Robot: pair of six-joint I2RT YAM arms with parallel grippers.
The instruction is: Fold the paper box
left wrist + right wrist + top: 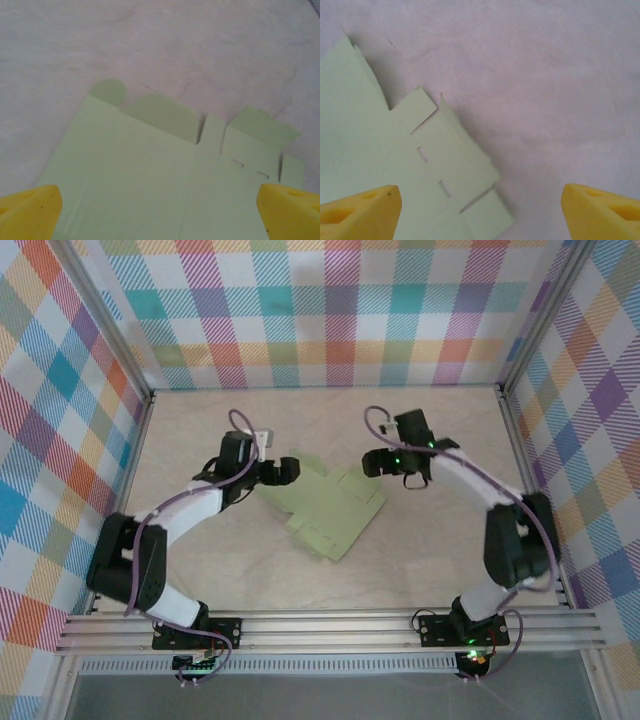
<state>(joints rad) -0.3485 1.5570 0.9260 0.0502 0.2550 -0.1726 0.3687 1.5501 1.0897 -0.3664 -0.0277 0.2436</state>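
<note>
Tabletop: paper box beneath left end effector, near right end effector.

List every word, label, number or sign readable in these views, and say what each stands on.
None: no text can be read in any view.
The paper box is plain pale green card, marked only by cut slots.
The plaid walls carry a pattern, no lettering.
</note>
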